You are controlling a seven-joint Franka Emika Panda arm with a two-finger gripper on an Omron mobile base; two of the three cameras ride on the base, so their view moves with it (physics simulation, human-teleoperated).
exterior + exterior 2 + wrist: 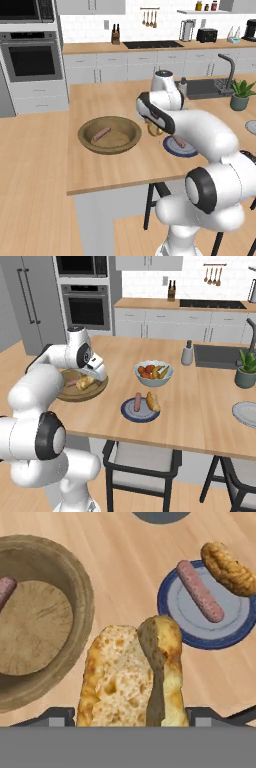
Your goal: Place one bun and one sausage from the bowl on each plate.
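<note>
My gripper is shut on a split golden bun, held above the counter between the wooden bowl and the blue-rimmed plate. The same bun hangs over the bowl's right edge in the right base view. One sausage lies in the bowl. The blue-rimmed plate carries a sausage and a bun. Far to the right lies the pale grey plate, bare.
A white bowl of fruit stands behind the blue-rimmed plate. A small bottle, the sink and a potted plant are at the back right. Stools stand under the counter's front edge.
</note>
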